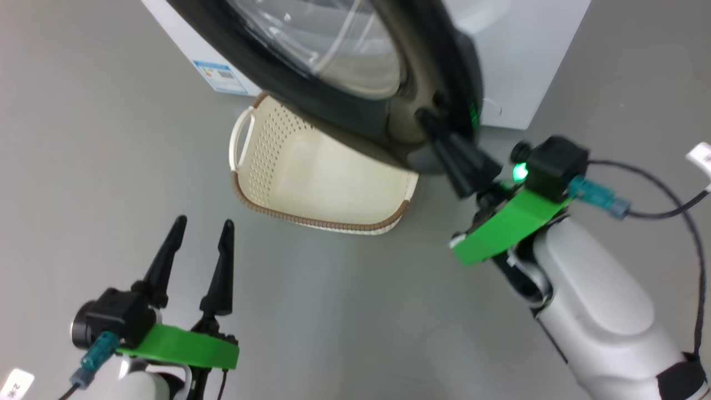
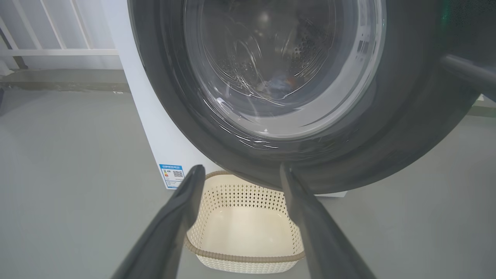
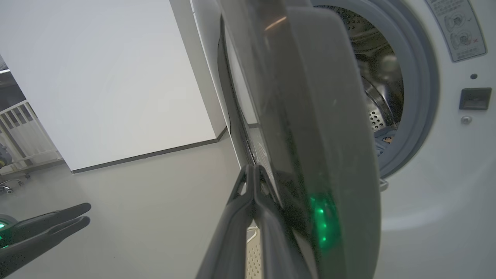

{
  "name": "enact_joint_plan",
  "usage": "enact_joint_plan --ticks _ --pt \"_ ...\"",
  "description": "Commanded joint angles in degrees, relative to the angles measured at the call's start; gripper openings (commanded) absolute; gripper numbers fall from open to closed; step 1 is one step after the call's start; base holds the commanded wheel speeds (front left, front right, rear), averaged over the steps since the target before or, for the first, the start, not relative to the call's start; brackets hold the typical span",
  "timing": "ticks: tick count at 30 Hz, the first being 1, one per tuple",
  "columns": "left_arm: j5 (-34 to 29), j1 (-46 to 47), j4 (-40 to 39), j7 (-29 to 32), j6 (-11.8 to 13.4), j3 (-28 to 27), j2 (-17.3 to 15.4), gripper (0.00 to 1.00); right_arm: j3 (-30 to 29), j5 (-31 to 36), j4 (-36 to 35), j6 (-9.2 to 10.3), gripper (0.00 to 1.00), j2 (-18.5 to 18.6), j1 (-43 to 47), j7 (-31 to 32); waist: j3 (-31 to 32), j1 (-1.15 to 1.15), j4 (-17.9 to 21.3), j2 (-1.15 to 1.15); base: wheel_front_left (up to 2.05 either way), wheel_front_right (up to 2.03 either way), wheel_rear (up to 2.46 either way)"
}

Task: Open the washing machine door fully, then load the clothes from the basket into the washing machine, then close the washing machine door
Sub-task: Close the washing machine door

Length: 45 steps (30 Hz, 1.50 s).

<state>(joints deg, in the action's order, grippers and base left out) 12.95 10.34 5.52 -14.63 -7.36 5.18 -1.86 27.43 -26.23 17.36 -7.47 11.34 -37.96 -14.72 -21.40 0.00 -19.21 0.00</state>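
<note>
The washing machine door stands partly open in front of the white washing machine, above the basket, which holds nothing. My right gripper is shut, its tips against the door's outer face near the free edge; in the right wrist view its fingers lie together along the door. A bit of the blue clothes shows through the glass inside the drum, and also past the door's edge as clothes. My left gripper hangs open over the floor, short of the basket.
Grey floor lies all around. A blue sticker marks the machine's lower front. A white railing and a white wall panel stand beyond the machine. A black cable trails from my right wrist.
</note>
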Motion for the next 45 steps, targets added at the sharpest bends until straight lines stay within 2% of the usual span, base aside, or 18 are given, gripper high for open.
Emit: enact_joint_plan --ticks 1,5,16,23,36,45 --pt "0.3 1.7 -1.2 -0.4 -0.1 -1.6 -1.0 1.0 -1.3 0.6 -1.0 -0.02 0.0 -1.1 -1.3 -0.3 -2.0 0.0 -0.1 0.0 0.0 0.0 0.0" --pt "0.3 3.4 -1.3 -0.4 -0.1 -0.6 -1.0 1.0 -5.1 1.8 -0.5 -0.02 0.0 -0.9 -3.8 -0.3 -3.6 0.0 -0.2 0.0 0.0 0.0 0.0" --pt "1.8 7.3 -1.6 -0.4 -0.1 1.5 -1.0 1.0 -6.5 2.7 4.7 -0.02 0.0 -0.1 -14.4 -0.3 -9.7 0.0 -0.4 0.0 0.0 0.0 0.0" --pt "3.1 10.1 -2.2 -0.4 -0.1 2.7 -1.0 1.0 -10.1 4.2 8.0 -0.02 0.0 0.4 -22.4 -0.3 -13.8 0.0 -1.6 0.0 0.0 0.0 0.0" --pt "3.7 12.4 -2.5 -0.4 -0.1 3.7 -1.0 1.0 -17.9 7.7 13.9 -0.02 0.0 -3.8 -29.3 -0.3 -16.0 0.0 -1.3 0.0 0.0 0.0 0.0" --pt "3.8 12.4 -2.5 -0.4 -0.1 4.0 -1.0 1.0 -20.4 10.5 17.4 -0.02 0.0 -4.6 -31.4 -0.3 -15.7 0.0 -1.0 0.0 0.0 0.0 0.0"
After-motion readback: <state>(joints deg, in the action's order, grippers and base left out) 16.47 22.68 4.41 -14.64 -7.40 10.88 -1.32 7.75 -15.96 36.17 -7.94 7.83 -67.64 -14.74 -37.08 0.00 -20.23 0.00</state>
